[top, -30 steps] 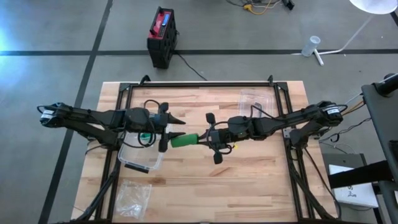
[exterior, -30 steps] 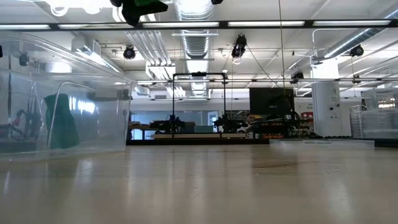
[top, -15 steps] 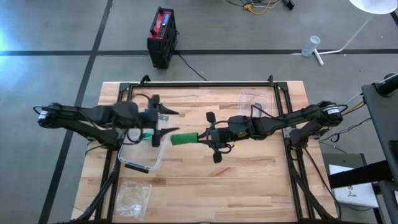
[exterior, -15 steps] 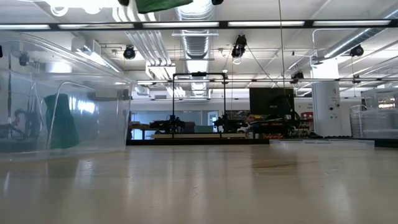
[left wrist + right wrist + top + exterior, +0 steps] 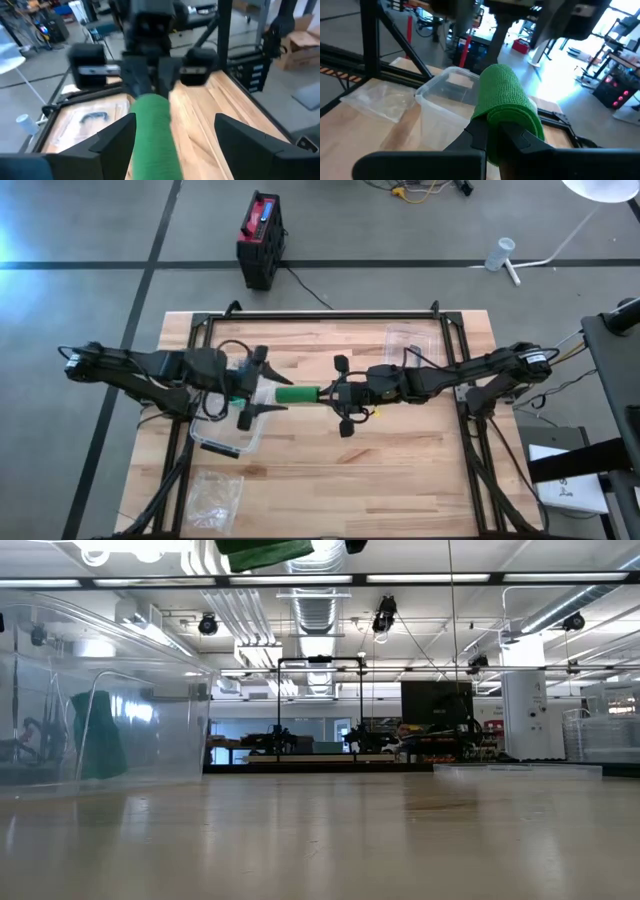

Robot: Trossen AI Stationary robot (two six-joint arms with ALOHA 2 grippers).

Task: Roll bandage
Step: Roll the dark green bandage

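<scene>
Wooden table (image 5: 400,470) with black frame rails. Clear plastic container (image 5: 225,430) at table's left side, also in low view (image 5: 100,700). Crumpled clear plastic bag (image 5: 215,495) near left front corner. Clear flat lid (image 5: 410,340) on far right part. Red-black battery box (image 5: 260,235) on floor beyond table.

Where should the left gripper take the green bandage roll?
On the free end of the green bandage roll, coming in along its axis from the left. The right gripper clamps the other end, and the left gripper is open, fingers straddling it.
</scene>
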